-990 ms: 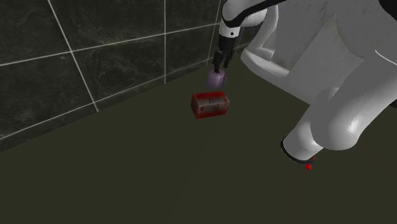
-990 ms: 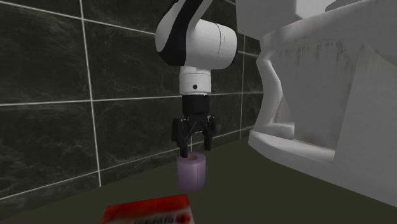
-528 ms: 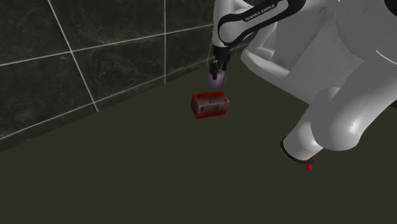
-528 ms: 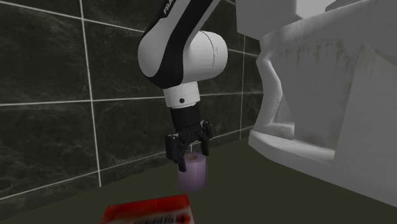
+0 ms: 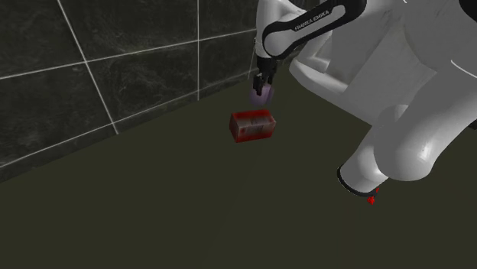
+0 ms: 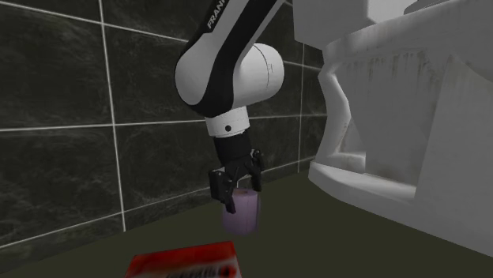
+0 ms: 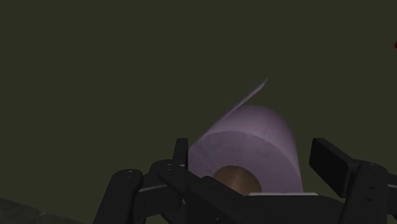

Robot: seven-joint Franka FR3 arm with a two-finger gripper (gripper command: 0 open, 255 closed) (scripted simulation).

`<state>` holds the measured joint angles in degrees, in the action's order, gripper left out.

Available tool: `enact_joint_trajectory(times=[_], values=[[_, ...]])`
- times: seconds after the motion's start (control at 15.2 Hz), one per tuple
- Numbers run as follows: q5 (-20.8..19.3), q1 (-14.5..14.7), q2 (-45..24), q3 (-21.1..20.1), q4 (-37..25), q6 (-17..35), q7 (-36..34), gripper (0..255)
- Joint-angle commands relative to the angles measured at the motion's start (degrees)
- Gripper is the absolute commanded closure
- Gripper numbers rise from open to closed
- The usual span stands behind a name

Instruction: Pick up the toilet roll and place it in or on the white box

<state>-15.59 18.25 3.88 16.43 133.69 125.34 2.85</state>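
A pale purple toilet roll (image 6: 243, 218) stands upright on the dark floor close to the tiled wall; I also see it under the hand (image 5: 261, 98). My gripper (image 6: 239, 196) reaches down at a slant over its top, open, with one black finger on each side of the roll (image 7: 254, 137). The fingers (image 7: 333, 160) stand apart from the paper, and a small gap shows beside them. A loose flap of paper sticks out from the roll's far side. The box (image 5: 253, 125) is drawn red with a white edge and lies on the floor just in front of the roll (image 6: 186, 263).
A big white toilet (image 6: 379, 118) rises at the second exterior view's right, close beside the roll, and bulks over the shoulder view's right (image 5: 397, 92). The dark tiled wall (image 6: 95, 134) stands right behind the roll. Dark floor (image 5: 153, 206) stretches toward the shoulder view's lower left.
The arm has leaned over and the hand has tilted and sunk slightly, so its fingers now straddle the roll's top. The roll has shifted slightly to the right; the box has not moved.
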Motion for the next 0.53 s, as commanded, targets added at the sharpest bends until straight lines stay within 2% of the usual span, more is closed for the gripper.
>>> enact_joint_trajectory(times=[0.0, 0.07, 0.4, 0.46], values=[[3.46, 0.30, -0.92, 0.02, 1.04, 0.29, 0.12, 0], [3.40, 0.29, -0.81, 0.02, 1.18, 0.32, 0.05, 255], [2.98, 0.81, 0.34, -0.65, 3.43, 1.13, -1.68, 255], [3.51, 1.03, -1.15, -0.79, 2.12, 1.24, -1.69, 255]])
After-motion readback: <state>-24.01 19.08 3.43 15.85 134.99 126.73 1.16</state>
